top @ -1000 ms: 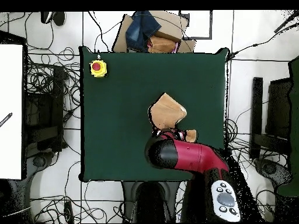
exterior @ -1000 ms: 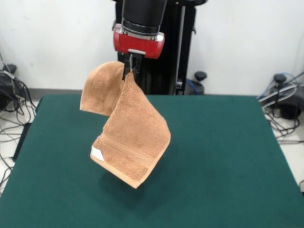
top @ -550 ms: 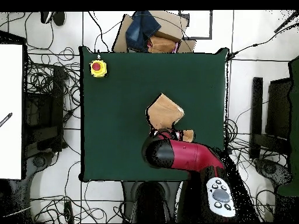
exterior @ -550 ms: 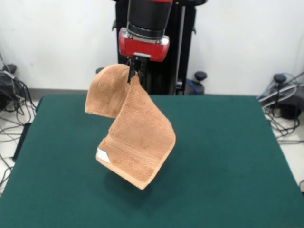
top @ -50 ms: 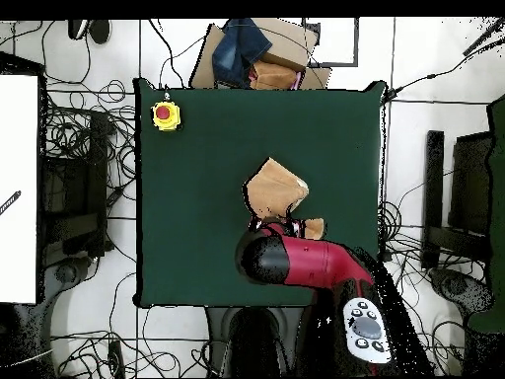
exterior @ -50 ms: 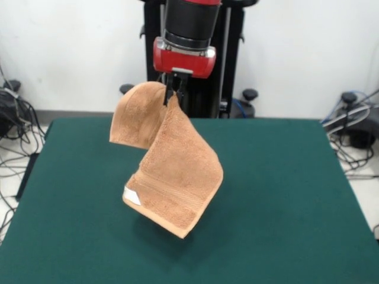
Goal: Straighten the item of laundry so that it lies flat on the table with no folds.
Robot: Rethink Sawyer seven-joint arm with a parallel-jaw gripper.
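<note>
The tool (exterior @ -50 ms: 172, 94) is pinched closed on the top fold of a tan-orange hand towel (exterior @ -50 ms: 175, 171). The towel hangs askew below it, doubled over. Its lowest corner is clear above the green counter (exterior @ -50 ms: 284, 195).

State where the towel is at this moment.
In the front view the towel hangs from the gripper, clear above the green table, left of centre, white label at its lower left.
</note>
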